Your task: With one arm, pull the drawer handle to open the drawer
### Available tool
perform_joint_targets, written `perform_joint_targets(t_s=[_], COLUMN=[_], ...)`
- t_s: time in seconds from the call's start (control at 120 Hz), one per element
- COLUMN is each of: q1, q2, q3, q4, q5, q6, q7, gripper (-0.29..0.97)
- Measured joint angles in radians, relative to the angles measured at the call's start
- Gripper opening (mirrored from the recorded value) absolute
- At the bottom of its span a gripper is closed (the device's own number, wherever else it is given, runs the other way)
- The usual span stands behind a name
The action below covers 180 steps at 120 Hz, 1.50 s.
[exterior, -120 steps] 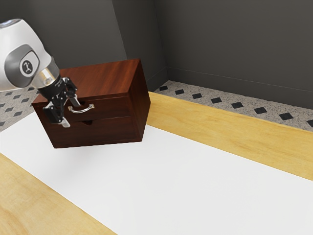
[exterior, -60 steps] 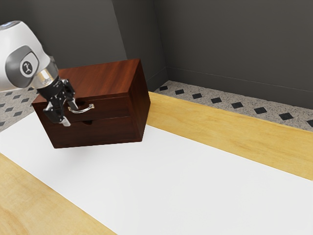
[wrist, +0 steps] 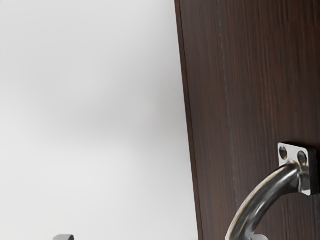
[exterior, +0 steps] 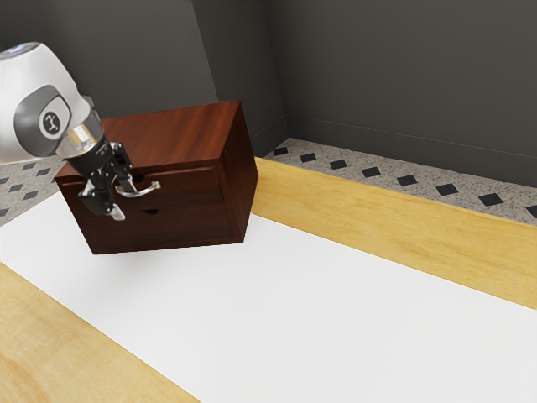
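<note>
At the cabinet's front face, upper drawer (exterior: 191,186): the jaws stand apart, one finger above and one below the near end of the drawer handle (exterior: 144,188), with the bar passing between them; I cannot see both fingers touching it. Dark wooden cabinet (exterior: 180,138) sits on a white mat (exterior: 294,302) laid over the pale wood desk (exterior: 377,214), its front turned toward the arm (exterior: 38,117). Handle is a bright metal bow. Its long axis runs level across the drawer front, parallel to the cabinet's top edge, and the curve stands out from the wood toward the arm. Wrist view: one end of the handle (wrist: 265,195) bolted by a small two-screw plate (wrist: 295,160) to the dark grain (wrist: 240,90), with mat (wrist: 90,125) beyond the cabinet's edge. Whether the drawer is pulled out at all, I cannot tell.
</note>
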Motion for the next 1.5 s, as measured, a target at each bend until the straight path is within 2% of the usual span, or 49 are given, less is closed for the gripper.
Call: perform_joint_targets(t_s=[0.242, 0.992, 1.5], q1=[-0.001, -0.002, -0.005], q2=[-0.017, -0.221, -0.321], q3=[0.000, 0.000, 0.000], q4=[-0.057, -0.280, -0.390], q5=[-0.003, -0.004, -0.010], q6=[0.024, 0.057, 0.056], q7=[0.002, 0.000, -0.004], gripper=[0.41, 0.41, 0.40])
